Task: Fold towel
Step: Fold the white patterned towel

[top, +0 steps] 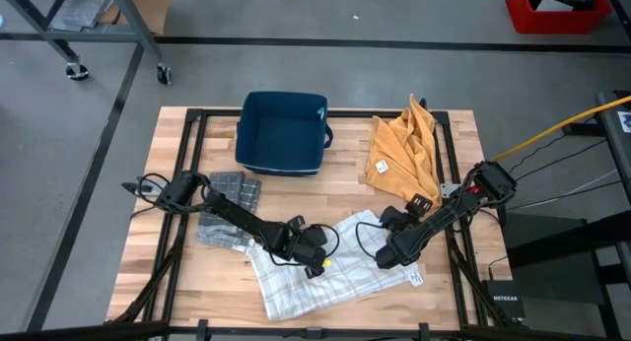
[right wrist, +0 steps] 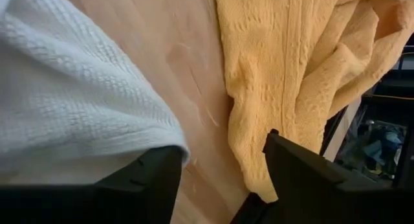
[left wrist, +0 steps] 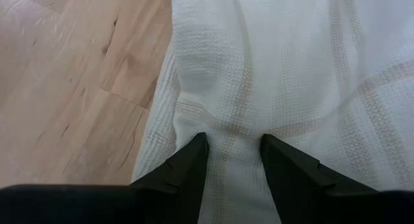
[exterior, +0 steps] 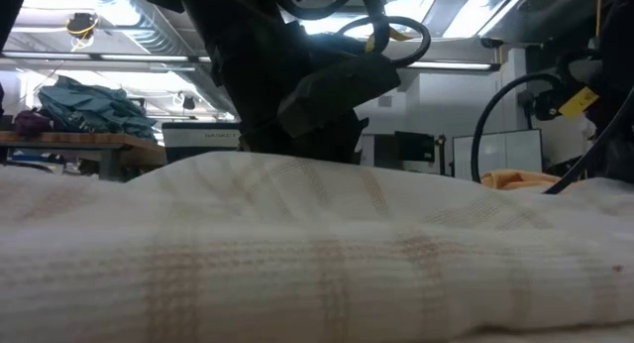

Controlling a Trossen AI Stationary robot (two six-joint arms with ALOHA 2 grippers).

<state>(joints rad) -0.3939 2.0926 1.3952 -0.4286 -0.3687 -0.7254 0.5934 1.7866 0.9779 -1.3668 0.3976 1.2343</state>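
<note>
white checked towel (top: 315, 272) lies at the counter's (top: 177, 272) near middle. left pincer (left wrist: 234, 156) is part open over the towel; right pincer (right wrist: 220, 179) is spread open at the towel's right edge.

— What carries it all?
— A light wooden table (top: 177, 272) with a dark frame around its edge.
— And what lies on it?
— A white checked towel (top: 325, 272) at the front middle, a mustard-yellow cloth (top: 399, 154) crumpled at the back right, a dark blue bin (top: 283, 132) at the back middle, and a grey folded cloth (top: 229, 208) on the left.
</note>
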